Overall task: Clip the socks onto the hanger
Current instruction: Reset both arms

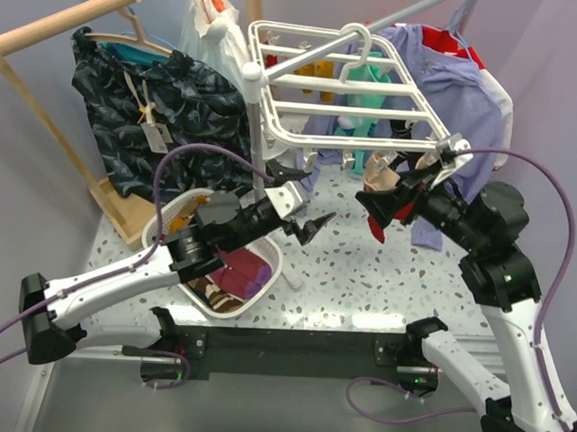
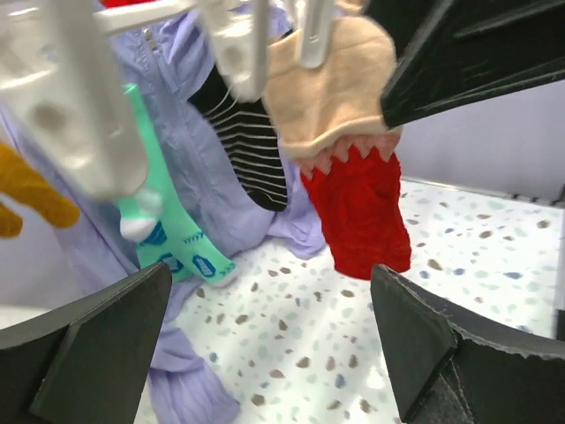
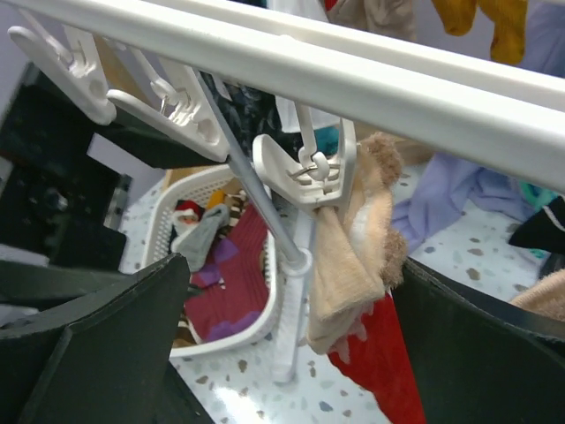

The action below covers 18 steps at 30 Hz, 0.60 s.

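A red sock (image 2: 357, 203) with a pale tan cuff hangs from a white clip (image 3: 305, 168) on the hanger (image 1: 340, 85), a white grid frame. In the right wrist view its cuff (image 3: 353, 256) droops below the hanger bar (image 3: 353, 79). My right gripper (image 3: 291, 327) stands open, one finger on each side of the hanging sock, the sock close to the right finger. My left gripper (image 2: 274, 327) is open too, to the left of the sock, apart from it. From above, both grippers (image 1: 303, 212) (image 1: 395, 203) sit under the hanger's near edge. A second red sock hangs beside the first.
A teal sock and a striped sock hang from the same frame, and a lavender shirt hangs behind it. A white basket (image 1: 221, 261) of clothes stands by the hanger's pole (image 3: 296, 291). Dark clothing hangs on a wooden rack (image 1: 160, 98) at the back left.
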Each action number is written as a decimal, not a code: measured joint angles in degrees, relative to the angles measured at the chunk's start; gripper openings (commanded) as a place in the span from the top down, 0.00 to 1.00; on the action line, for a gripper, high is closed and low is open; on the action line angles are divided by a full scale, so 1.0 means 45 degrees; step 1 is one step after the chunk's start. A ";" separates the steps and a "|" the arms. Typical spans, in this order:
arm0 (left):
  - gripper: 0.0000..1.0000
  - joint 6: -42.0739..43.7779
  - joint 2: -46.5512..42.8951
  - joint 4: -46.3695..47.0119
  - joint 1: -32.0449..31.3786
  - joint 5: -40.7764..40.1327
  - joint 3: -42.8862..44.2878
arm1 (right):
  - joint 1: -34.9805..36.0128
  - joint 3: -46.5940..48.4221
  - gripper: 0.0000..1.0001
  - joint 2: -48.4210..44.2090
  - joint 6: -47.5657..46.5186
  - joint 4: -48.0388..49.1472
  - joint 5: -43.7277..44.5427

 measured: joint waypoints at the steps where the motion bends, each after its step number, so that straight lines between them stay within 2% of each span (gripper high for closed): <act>1: 0.00 -0.0301 -0.0384 -0.0427 -0.0005 -0.0005 0.0000 | 0.0005 0.0087 0.01 -0.0262 -0.0248 -0.0291 0.0170; 10: 0.00 -0.3808 -0.3910 -0.6013 -0.0087 -0.0131 -0.0010 | 0.0165 -0.0005 0.01 -0.3157 -0.2132 -0.2302 0.2822; 16: 0.00 -0.5882 -0.6941 -0.9787 -0.0097 -0.2225 -0.0204 | 0.0165 -0.1112 0.01 -0.5887 -0.2807 -0.3152 0.5158; 18: 0.00 -0.6368 -0.7864 -1.0472 -0.0092 -0.2992 -0.0282 | 0.0165 -0.1491 0.02 -0.6611 -0.2909 -0.3303 0.5712</act>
